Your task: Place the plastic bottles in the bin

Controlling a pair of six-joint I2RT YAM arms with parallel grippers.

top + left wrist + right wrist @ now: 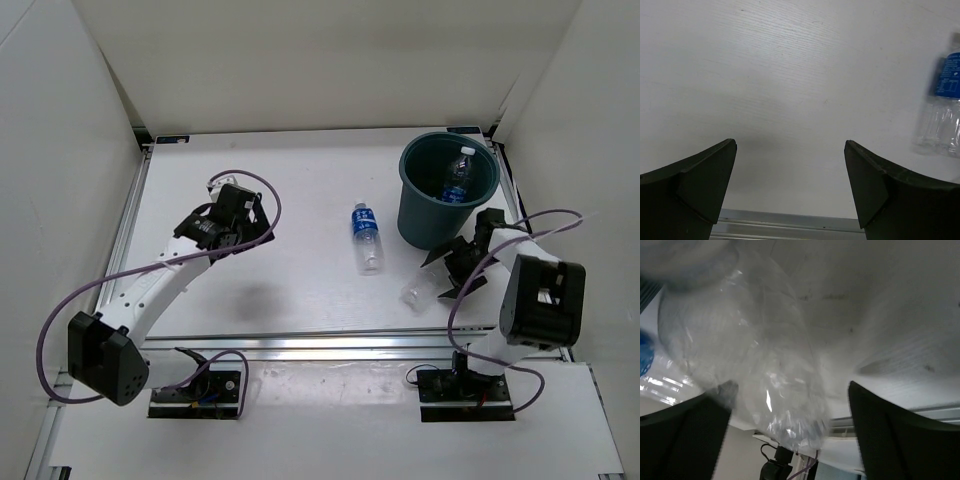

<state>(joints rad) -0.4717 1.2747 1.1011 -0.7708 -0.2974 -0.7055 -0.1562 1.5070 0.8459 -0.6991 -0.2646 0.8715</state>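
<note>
The dark teal bin (420, 215) stands at the back right, and a blue-labelled plastic bottle (458, 178) shows inside it. A second blue-labelled bottle (367, 238) lies flat mid-table; in the left wrist view this bottle (945, 105) shows at the right edge. A clear unlabelled bottle (418, 289) lies in front of the bin. My right gripper (438, 275) is open, and the clear bottle (750, 355) fills the gap between its fingers, blurred and close. My left gripper (250, 228) hangs open over bare table, left of the middle bottle, with nothing between the left gripper's (790, 150) fingers.
White walls close in the table on the left, back and right. An aluminium rail (330, 350) runs along the near edge, and the same rail (790, 227) shows below the left fingers. Purple cables loop from both arms.
</note>
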